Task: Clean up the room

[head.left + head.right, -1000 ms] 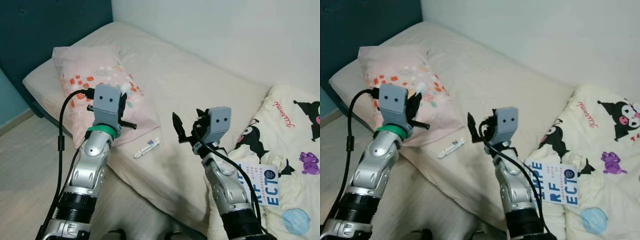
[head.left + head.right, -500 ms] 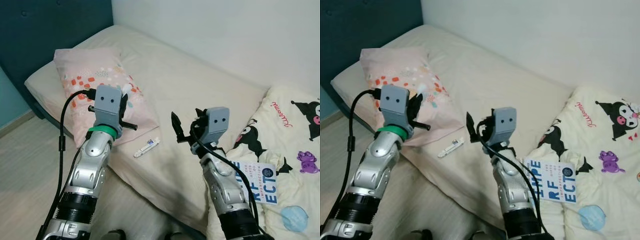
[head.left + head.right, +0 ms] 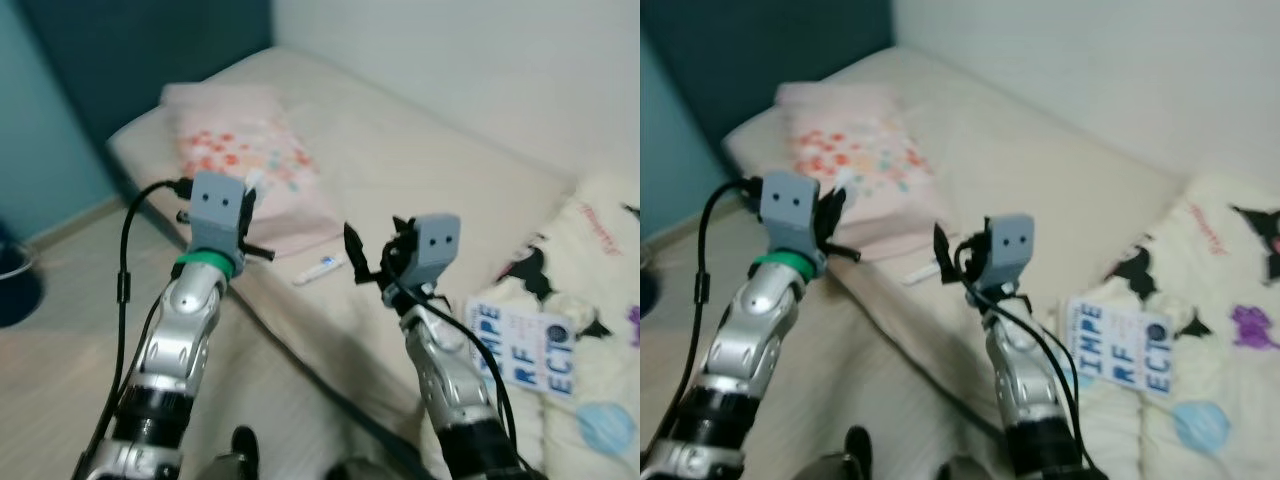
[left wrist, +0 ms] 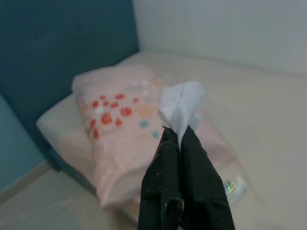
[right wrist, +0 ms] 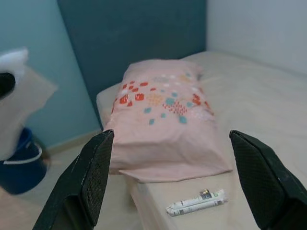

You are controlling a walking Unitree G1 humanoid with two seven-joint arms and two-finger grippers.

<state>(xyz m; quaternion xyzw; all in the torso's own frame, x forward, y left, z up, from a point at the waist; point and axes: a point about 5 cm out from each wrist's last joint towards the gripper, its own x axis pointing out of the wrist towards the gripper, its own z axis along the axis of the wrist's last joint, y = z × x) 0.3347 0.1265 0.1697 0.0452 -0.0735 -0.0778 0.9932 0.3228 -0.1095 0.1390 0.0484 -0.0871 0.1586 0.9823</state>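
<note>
A crumpled white tissue (image 4: 181,103) sits pinched between the closed black fingers of the left gripper (image 4: 180,139), held up in the air over the edge of the cream mattress (image 3: 440,170), just short of the pink pillow with red and teal spots (image 3: 255,160). The right gripper (image 5: 170,179) hovers beside it with its two fingers spread wide and nothing between them; below it a small white tube with a printed label (image 5: 196,202) lies on the sheet near the pillow's lower corner. Further along the bed, on the robot's right, a white book with bold blue lettering (image 3: 522,348) rests on a cream cartoon-print quilt (image 3: 600,250), with a pale blue round item (image 3: 605,425), possibly a face mask though the blur leaves that unsure, close by. A dark blue bin (image 5: 21,163) stands on the wooden floor (image 3: 60,360) by the teal wall.

The step in hand appears to be carrying picked-up rubbish away. The next move likely calls for turning toward the bin, bringing the left gripper over its mouth and releasing, before reaching for the tube.
</note>
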